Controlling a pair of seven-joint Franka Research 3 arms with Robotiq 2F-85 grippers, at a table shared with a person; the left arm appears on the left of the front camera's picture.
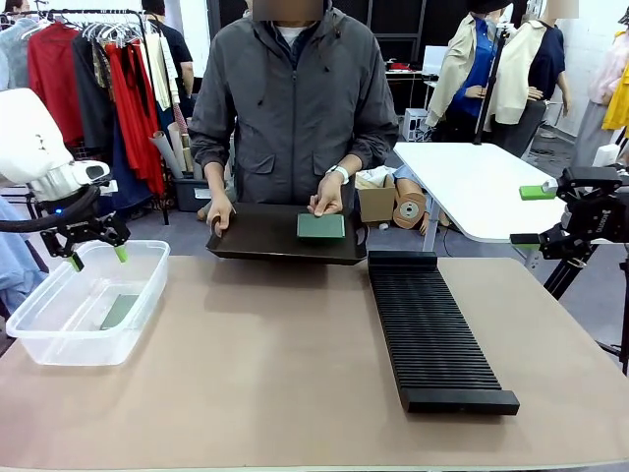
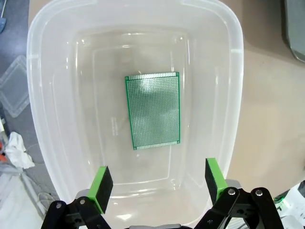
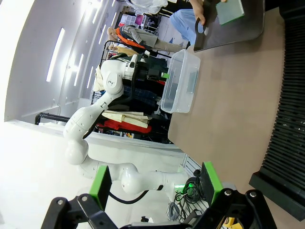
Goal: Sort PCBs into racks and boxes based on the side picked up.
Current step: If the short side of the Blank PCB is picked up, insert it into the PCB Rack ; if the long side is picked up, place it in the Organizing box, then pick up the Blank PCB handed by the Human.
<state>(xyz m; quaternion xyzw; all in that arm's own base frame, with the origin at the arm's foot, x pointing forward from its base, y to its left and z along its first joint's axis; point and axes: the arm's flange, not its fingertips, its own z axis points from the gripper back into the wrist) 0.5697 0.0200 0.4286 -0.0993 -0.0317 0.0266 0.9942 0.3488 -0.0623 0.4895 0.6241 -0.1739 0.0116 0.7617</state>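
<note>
PCB (image 1: 119,311) lies flat on the floor of the clear tub (image 1: 59,339) at the surface's (image 1: 295,374) left edge, its dotted face up. My left tool (image 1: 97,258) hangs just above the tub's open top. Through its wrist camera I see the green pads (image 2: 101,183) spread wide with nothing between them, clear of the board below.

At the middle of the far edge, a person holds a black tray (image 1: 256,236): one hand (image 1: 220,211) grips its left rim, and the fingertips of the other hand (image 1: 327,202) rest on a second PCB (image 1: 321,227) lying on the tray's right half.

Right of centre, the black rack (image 1: 432,334) runs from near the tray toward the near edge.

Beyond the right edge, my right tool (image 1: 531,216) hovers well off the surface, turned sideways, its fingers spread and holding nothing.
</note>
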